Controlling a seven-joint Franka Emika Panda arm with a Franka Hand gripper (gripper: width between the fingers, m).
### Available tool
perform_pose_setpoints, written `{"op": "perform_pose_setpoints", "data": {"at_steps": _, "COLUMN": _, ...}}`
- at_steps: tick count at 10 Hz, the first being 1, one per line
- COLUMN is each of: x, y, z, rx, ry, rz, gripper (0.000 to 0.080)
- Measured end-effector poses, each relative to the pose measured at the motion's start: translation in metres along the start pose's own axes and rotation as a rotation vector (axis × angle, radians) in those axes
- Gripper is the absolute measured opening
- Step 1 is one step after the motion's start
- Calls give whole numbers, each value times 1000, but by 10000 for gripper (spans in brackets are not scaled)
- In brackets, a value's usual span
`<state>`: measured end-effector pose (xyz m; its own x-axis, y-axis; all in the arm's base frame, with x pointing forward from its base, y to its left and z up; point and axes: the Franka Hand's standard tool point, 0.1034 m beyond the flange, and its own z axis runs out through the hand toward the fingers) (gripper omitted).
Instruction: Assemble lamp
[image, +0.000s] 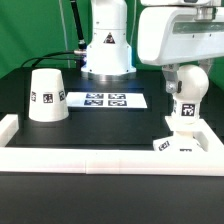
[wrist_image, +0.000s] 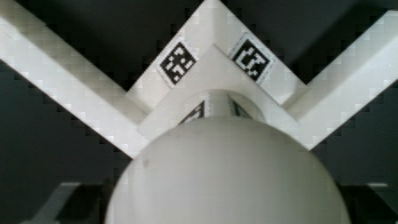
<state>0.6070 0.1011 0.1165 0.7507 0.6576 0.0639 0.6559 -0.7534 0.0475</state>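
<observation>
The lamp base (image: 172, 144), a tall white stand with a narrow waist and tags, lies in the corner of the white rails at the exterior view's right. The bulb (image: 183, 114) stands upright on it, stem down. My gripper (image: 186, 98) comes down from above and is shut on the bulb's ball top. In the wrist view the bulb (wrist_image: 222, 165) fills the middle, with the base (wrist_image: 210, 60) beyond it in the rail corner. Dark fingers (wrist_image: 59, 203) show at the bulb's sides. The cone shade (image: 46, 96) stands apart at the exterior view's left.
White border rails run along the front (image: 90, 156) and the right side (image: 213, 135), and at the left (image: 8, 128). The marker board (image: 105, 100) lies flat mid-table. The arm's base (image: 106, 50) stands behind it.
</observation>
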Motion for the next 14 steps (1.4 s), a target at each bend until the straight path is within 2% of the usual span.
{"op": "perform_pose_setpoints", "data": {"at_steps": 3, "x": 3, "y": -4, "z": -1, "rx": -4, "ry": 12, "rz": 360, "gripper": 577}}
{"op": "perform_pose_setpoints", "data": {"at_steps": 6, "x": 0, "y": -1, "z": 1, "rx": -3, "ry": 8, "rz": 719, "gripper": 579}}
{"op": "perform_pose_setpoints", "data": {"at_steps": 12, "x": 0, "y": 2, "z": 1, "rx": -4, "ry": 25, "rz": 1125, "gripper": 579}}
{"op": "perform_pose_setpoints", "data": {"at_steps": 13, "x": -1, "y": 1, "z": 2, "rx": -1, "ry": 25, "rz": 1224, "gripper": 579}}
{"op": "perform_pose_setpoints", "data": {"at_steps": 14, "x": -2, "y": 1, "z": 2, "rx": 12, "ry": 24, "rz": 1365, "gripper": 579}}
